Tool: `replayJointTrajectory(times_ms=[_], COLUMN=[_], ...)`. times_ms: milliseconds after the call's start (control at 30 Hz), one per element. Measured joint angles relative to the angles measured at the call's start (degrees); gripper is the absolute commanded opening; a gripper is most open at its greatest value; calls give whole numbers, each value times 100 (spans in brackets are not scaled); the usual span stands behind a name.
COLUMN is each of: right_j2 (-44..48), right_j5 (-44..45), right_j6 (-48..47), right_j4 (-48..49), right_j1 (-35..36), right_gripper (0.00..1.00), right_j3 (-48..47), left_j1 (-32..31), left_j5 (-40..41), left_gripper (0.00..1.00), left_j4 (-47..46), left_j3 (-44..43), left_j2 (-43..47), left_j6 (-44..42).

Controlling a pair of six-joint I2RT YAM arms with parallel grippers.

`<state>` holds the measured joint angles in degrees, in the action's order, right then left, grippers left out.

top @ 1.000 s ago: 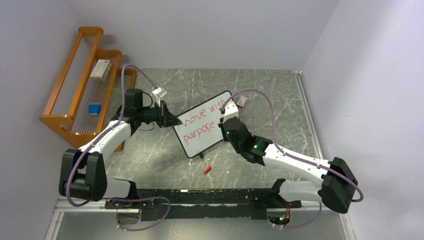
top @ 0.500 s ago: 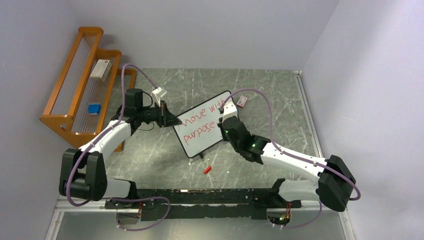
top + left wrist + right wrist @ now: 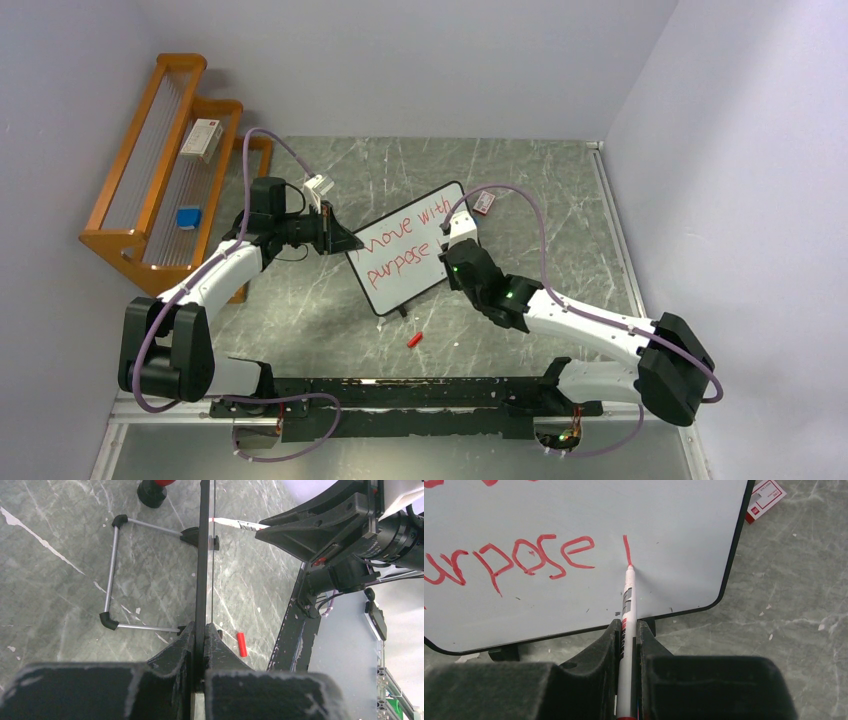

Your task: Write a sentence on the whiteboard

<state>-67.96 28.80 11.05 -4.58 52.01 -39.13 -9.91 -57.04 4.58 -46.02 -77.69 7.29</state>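
The whiteboard (image 3: 405, 262) stands tilted mid-table, with "move with purpose" on it in red. My left gripper (image 3: 345, 240) is shut on its left edge; the left wrist view shows the black frame (image 3: 202, 555) edge-on between the fingers. My right gripper (image 3: 450, 252) is shut on a white marker (image 3: 627, 625) with a red tip. The tip touches the whiteboard (image 3: 574, 510) at the bottom of a short red stroke, right of "purpose".
A red marker cap (image 3: 414, 339) lies on the table in front of the board, also in the left wrist view (image 3: 242, 644). A small red-and-white card (image 3: 485, 202) lies behind the board. A wooden rack (image 3: 165, 170) with a box and a blue block stands far left.
My right gripper has drawn back slightly toward me along the board, pulling the marker down into a short red stroke. The left gripper and the board have not moved.
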Motion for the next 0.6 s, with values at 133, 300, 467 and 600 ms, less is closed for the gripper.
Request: replayJointTrajectory(times_ms=[133, 300, 467, 600], right_j2=[9, 9, 0, 0], right_j5=[-7, -7, 7, 22], right_j6=[31, 26, 11, -24], right_j4=[-15, 0, 17, 66], right_j1=[0, 0, 0, 0], right_gripper=[0, 0, 0, 0], right_j3=[28, 28, 26, 24], left_j1=[0, -2, -4, -4], left_j5=[0, 2, 4, 4], left_gripper=[5, 5, 5, 5], left_j4=[2, 2, 2, 4], left_j3=[-2, -2, -2, -2], left_j2=[0, 0, 0, 0], left_j6=[0, 0, -2, 0])
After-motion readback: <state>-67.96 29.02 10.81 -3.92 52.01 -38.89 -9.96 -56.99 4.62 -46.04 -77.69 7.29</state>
